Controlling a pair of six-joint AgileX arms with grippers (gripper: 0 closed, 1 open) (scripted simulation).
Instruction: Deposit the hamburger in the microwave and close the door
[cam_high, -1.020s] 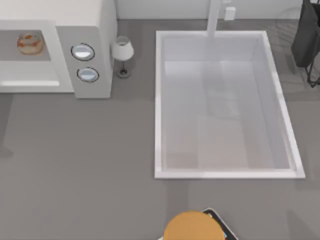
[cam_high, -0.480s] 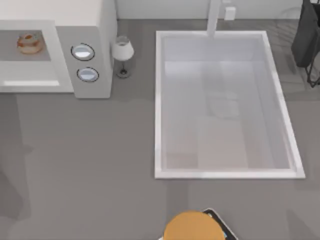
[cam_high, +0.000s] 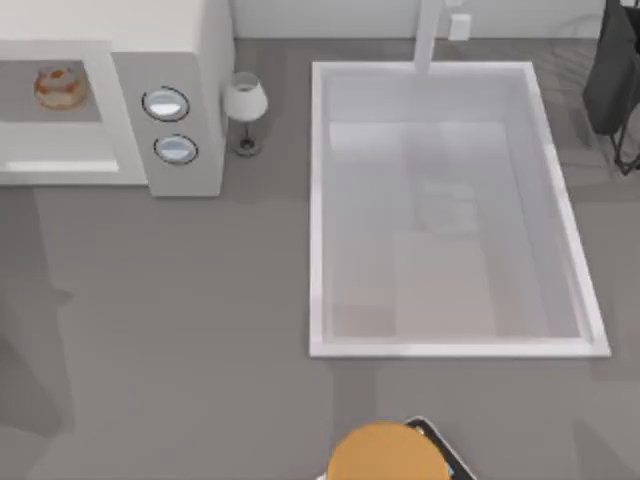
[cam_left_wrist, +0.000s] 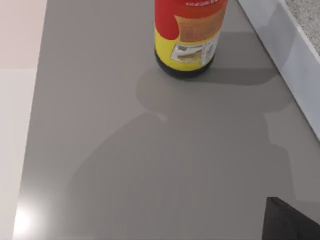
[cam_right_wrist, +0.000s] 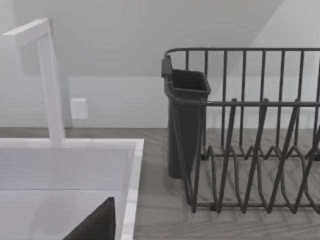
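The hamburger (cam_high: 60, 87) lies inside the grey cavity of the white microwave (cam_high: 175, 45) at the table's back left, beside its two dials (cam_high: 165, 103). The door (cam_left_wrist: 295, 55) stands open; the left wrist view catches its white frame and speckled window at one edge. A dark corner of my left gripper (cam_left_wrist: 292, 220) shows over bare grey table near a red-and-yellow bottle (cam_left_wrist: 187, 35). A dark part of my right gripper (cam_right_wrist: 95, 225) shows over the sink's rim, facing the dish rack.
A wine glass (cam_high: 243, 105) stands just right of the microwave. The big white sink (cam_high: 560, 210) with its tap fills the middle right. A dark dish rack (cam_high: 615, 80) sits at the back right, and a tan-orange disc (cam_high: 385, 455) at the front edge.
A shadow has spread across the left of the table in the top view. The hamburger, microwave and other things have not moved.
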